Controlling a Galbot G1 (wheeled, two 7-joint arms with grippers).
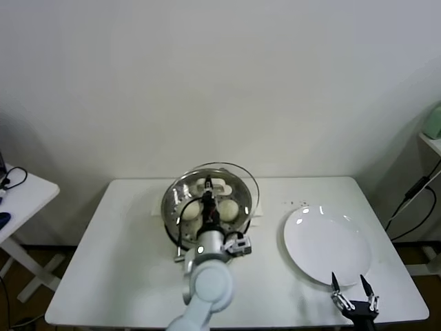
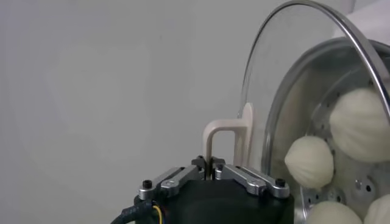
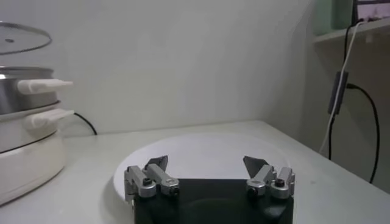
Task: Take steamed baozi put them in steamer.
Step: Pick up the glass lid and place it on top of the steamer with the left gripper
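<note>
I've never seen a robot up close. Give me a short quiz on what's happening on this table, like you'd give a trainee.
1. True or false: the baozi sit inside the steamer.
2. The left tool is shut on: A) the handle of the glass lid; B) a spoon; C) a cable.
3. Fill in: the right tool, at the near edge of the white plate, stands ____ (open/shut).

Key: 1 true; 2 A; 3 open.
</note>
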